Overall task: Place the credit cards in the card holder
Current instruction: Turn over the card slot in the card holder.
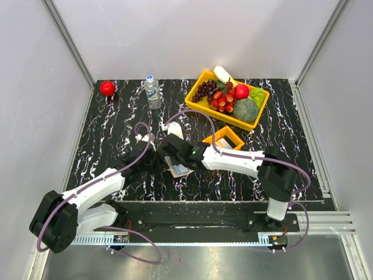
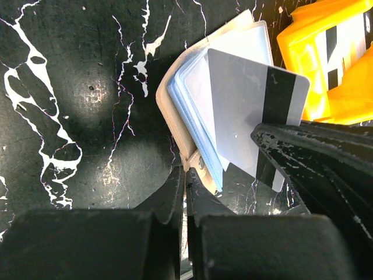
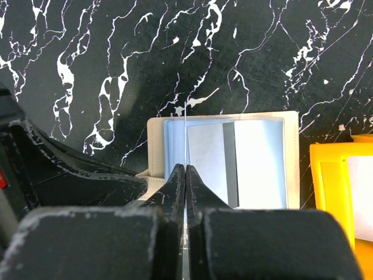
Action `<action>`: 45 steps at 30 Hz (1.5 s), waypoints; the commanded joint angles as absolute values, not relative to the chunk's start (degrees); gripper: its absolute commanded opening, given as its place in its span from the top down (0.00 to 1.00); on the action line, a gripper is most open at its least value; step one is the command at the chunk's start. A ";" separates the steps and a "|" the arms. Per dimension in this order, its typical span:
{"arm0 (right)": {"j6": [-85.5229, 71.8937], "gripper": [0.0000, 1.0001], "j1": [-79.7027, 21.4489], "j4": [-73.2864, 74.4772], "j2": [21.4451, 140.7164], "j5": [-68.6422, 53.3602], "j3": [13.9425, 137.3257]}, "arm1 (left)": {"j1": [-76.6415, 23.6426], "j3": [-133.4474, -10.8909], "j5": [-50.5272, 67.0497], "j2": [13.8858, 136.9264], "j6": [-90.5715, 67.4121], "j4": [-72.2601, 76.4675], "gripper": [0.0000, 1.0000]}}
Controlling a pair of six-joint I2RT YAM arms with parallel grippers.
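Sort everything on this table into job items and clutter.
Job: tan folding card holder, pinched by left pincer; grey black-striped credit card in right pincer; light-blue cards in its sleeves; small orange square tray, striped white card inside.
Clutter: yellow plastic fruit crate; clear water bottle; red round fruit.

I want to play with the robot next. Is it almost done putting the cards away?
Maybe halfway. The card holder lies open with a pale card seemingly inside. The right gripper pinches a striped card above it while the left gripper pinches the holder's edge. That card must slide in, and a white card seems to wait in the orange tray.
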State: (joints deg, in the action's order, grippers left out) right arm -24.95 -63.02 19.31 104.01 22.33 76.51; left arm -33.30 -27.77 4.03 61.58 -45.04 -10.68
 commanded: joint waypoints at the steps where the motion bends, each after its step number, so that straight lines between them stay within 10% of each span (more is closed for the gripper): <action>1: -26.89 1.00 -64.25 17.49 103.88 23.02 78.49 | -33.40 -29.09 3.78 59.86 -45.17 -8.53 1.00; 33: -23.82 1.00 -62.93 21.09 100.99 37.53 75.15 | -33.49 -27.69 2.55 59.24 -45.00 -9.75 1.00; 45: -24.43 1.00 -58.46 19.96 97.30 21.91 71.72 | -33.40 -27.16 0.26 62.40 -43.16 -10.72 1.00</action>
State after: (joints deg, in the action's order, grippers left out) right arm -24.16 -60.25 21.50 101.01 31.05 72.64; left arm -33.30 -27.59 2.59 60.75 -44.82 -11.11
